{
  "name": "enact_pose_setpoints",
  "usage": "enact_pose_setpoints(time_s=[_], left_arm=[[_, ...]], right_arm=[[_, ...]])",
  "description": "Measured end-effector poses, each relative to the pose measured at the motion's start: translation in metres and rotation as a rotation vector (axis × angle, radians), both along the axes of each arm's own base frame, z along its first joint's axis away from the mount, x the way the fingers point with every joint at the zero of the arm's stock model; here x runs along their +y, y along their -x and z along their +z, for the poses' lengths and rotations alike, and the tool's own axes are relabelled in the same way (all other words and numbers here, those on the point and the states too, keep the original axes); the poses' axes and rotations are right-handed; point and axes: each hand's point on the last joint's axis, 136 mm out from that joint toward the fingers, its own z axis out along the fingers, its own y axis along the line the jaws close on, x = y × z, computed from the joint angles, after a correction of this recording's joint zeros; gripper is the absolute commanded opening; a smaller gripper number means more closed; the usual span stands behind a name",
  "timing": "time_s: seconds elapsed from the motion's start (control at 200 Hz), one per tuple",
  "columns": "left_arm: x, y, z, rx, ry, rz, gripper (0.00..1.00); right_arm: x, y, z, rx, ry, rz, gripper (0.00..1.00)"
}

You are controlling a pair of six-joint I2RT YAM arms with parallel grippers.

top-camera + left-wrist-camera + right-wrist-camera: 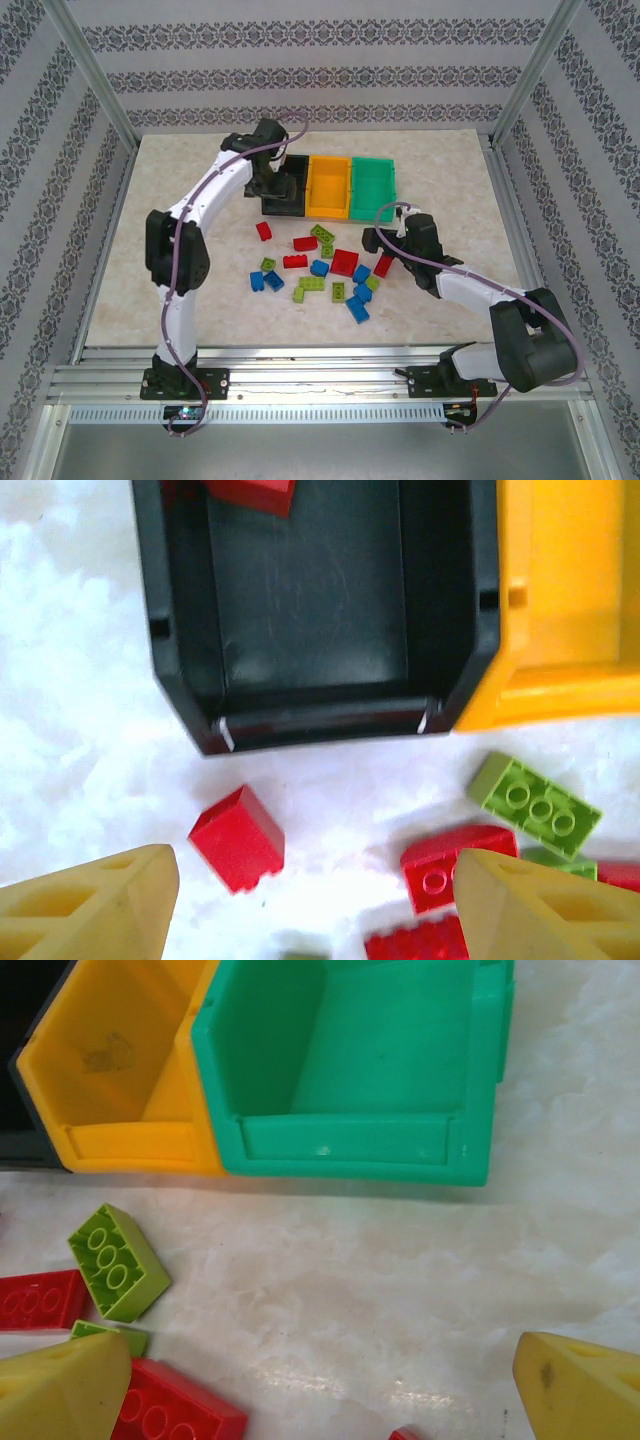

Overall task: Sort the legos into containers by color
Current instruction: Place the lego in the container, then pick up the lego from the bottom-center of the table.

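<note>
Sorting reds: we find left gripper (318,868) over black bin (180,680), jaws apart, empty; red brick (250,492) inside it; right gripper (322,1352) wide, empty. Next, we judge: grip loose red (238,838) just outside bin.

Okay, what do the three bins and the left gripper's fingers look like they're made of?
Black bin: moulded plastic, it seems, semi-gloss, with fine scuffs on the floor. Orange bin and green bin: same smooth plastic, soft sheen, moulded ribs. Left gripper's fingers: yellow, matte, hollow cells; probably printed plastic, though it's hard to tell.
</note>
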Motion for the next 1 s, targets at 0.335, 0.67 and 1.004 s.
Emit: enact_pose_setpoints(time_s=[0.335, 0.67, 1.004], left_arm=[[0.041, 0.028, 0.005, -0.017, 0.055, 0.042, 0.73], [0.046, 0.051, -0.007, 0.004, 0.059, 0.010, 0.73], [0.044, 0.053, -0.009, 0.008, 0.071, 0.006, 0.73]], right_arm=[[0.016, 0.005, 0.001, 0.021, -0.038, 0.065, 0.98], [0.057, 0.052, 0.010, 0.147, -0.019, 0.216, 0.98], [0.097, 0.103, 0.028, 0.235, 0.127, 0.391, 0.98]])
